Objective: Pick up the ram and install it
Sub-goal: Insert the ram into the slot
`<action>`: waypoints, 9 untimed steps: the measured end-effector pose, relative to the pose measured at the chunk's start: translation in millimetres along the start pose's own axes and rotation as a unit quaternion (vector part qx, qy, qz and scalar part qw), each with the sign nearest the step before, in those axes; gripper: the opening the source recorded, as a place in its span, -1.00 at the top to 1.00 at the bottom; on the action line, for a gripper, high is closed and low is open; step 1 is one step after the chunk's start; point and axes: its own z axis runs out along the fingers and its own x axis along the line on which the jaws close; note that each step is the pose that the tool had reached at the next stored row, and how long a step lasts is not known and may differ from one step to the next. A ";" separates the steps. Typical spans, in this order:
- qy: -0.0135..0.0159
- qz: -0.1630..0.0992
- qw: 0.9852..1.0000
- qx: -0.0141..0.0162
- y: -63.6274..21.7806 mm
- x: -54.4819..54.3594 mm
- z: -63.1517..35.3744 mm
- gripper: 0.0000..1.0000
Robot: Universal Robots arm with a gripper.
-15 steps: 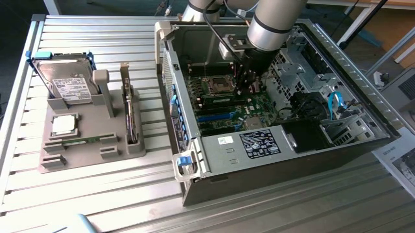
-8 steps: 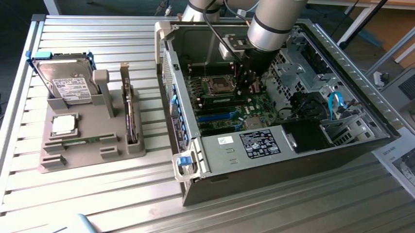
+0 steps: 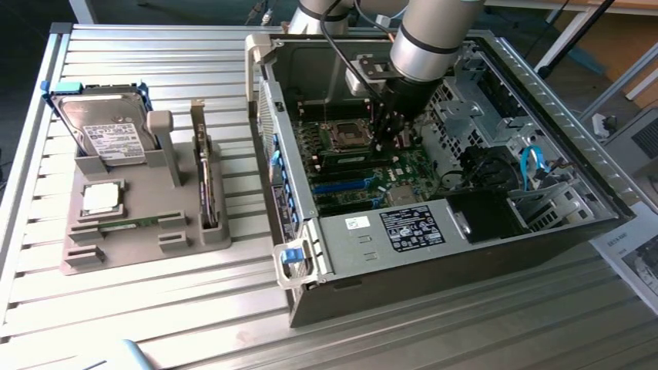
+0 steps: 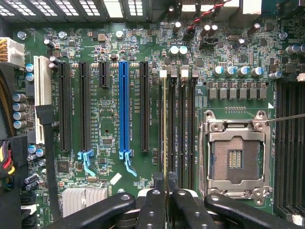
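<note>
The ram [image 4: 165,124] appears edge-on in the wrist view as a thin yellowish-green line. It runs along the memory slot nearest the black expansion slots, reaching a white latch [image 4: 163,73]. My gripper [image 4: 167,193] is shut on the ram's near end, with a black finger [image 4: 151,207] on each side. I cannot tell whether the ram is seated in the slot. In the exterior view my gripper [image 3: 386,137] reaches down into the open computer case [image 3: 308,254], just above the motherboard beside the processor socket [image 3: 344,135].
Beside the memory slots are the empty processor socket [image 4: 236,160], a blue expansion slot [image 4: 125,109] and black slots. At the exterior view's left a grey holder [image 3: 113,250] carries a hard drive [image 3: 103,131], a silver processor chip [image 3: 101,199] and a green stick [image 3: 134,223]. Cables [image 3: 529,166] hang inside the case.
</note>
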 end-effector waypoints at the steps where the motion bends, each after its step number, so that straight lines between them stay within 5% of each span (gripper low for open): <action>1: 0.000 0.001 1.000 0.000 -0.3 0.0 0.4 0.76; 9: 0.000 0.003 1.000 0.000 -0.3 0.0 0.5 0.76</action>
